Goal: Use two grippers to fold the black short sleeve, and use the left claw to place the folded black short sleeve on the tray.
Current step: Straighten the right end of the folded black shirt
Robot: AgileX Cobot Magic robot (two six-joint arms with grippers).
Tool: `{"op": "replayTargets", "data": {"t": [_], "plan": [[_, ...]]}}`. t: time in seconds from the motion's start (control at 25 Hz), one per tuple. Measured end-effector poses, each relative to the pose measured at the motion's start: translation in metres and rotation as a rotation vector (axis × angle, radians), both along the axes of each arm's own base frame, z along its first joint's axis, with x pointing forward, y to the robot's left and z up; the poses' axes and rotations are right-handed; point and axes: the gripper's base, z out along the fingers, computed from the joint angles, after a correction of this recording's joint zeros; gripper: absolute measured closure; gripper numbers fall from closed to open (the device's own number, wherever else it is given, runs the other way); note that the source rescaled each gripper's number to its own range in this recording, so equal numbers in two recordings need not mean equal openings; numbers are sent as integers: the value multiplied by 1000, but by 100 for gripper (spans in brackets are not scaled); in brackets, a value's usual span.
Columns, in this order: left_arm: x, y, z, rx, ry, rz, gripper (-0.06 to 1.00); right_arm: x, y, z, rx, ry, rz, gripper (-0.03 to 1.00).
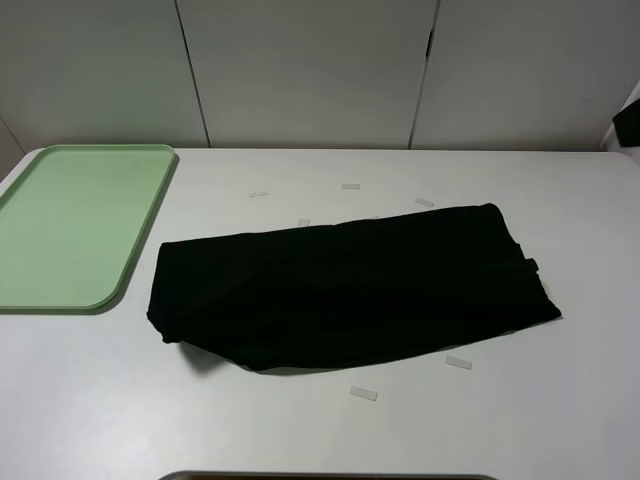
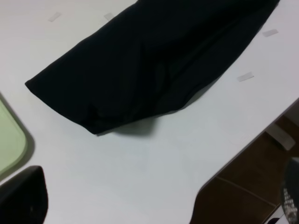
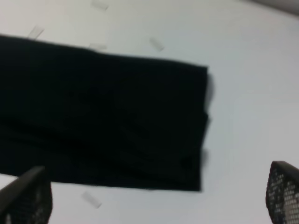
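Observation:
The black short sleeve [image 1: 345, 285] lies in a long folded band across the middle of the white table, its left end close to the green tray [image 1: 75, 225]. It also shows in the left wrist view [image 2: 154, 60] and the right wrist view [image 3: 103, 121]. My left gripper [image 2: 156, 200] is open and empty, above the table's front edge, short of the garment's left end. My right gripper [image 3: 156, 193] is open and empty, out to the right of the garment. Only the tip of my right gripper shows in the exterior high view.
Several small clear tape marks [image 1: 364, 393] dot the table around the garment. The tray's corner [image 2: 11, 144] shows in the left wrist view. The table's front edge [image 2: 243, 149] drops to a brown floor. The dark tip of my right gripper shows at the far right edge.

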Motion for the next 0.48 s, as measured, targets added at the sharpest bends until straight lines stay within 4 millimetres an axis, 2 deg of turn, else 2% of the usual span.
{"op": "replayTargets", "data": {"t": [0.2, 0.48], "plan": [[0, 0, -1, 2, 6, 0, -5, 0, 5, -16, 63, 52, -4, -3], [0, 0, -1, 2, 6, 0, -5, -3, 15, -17, 191, 93, 16, -3]]}}
